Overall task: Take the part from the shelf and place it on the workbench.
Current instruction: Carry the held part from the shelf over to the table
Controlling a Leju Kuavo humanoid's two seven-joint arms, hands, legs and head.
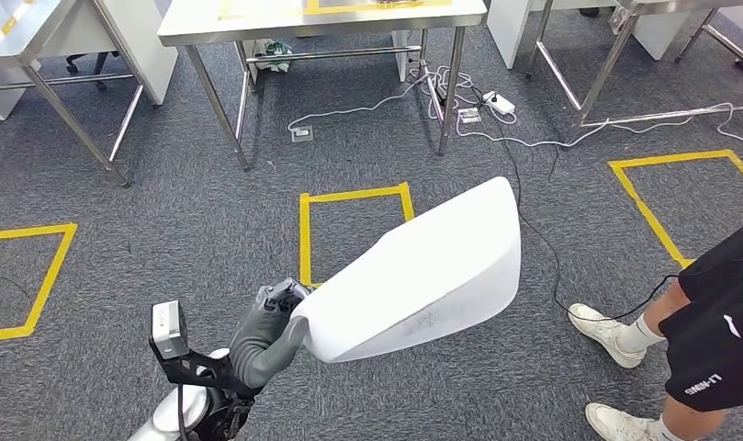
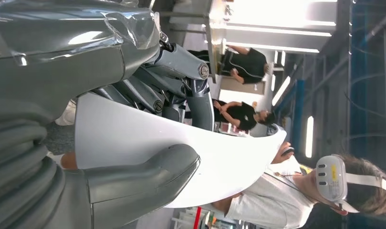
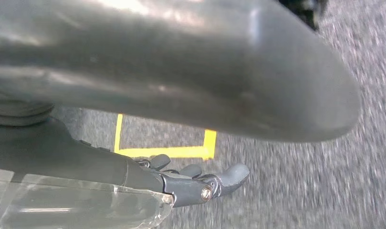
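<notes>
Our left hand [image 1: 274,323] grips the white part [image 1: 422,280] above the carpet [image 1: 193,230]; our right hand [image 3: 195,183] hangs with fingers loosely apart, holding nothing

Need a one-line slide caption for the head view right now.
Left hand grips a large white part above grey carpet with yellow tape squares.

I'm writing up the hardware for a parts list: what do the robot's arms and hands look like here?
The left arm is silver metal carrying a black bracket with a small boxy camera. The left hand and right hand have grey ribbed wrist covers, thick grey thumbs, darker jointed fingers with silver screws, and clear plastic wrap.
</notes>
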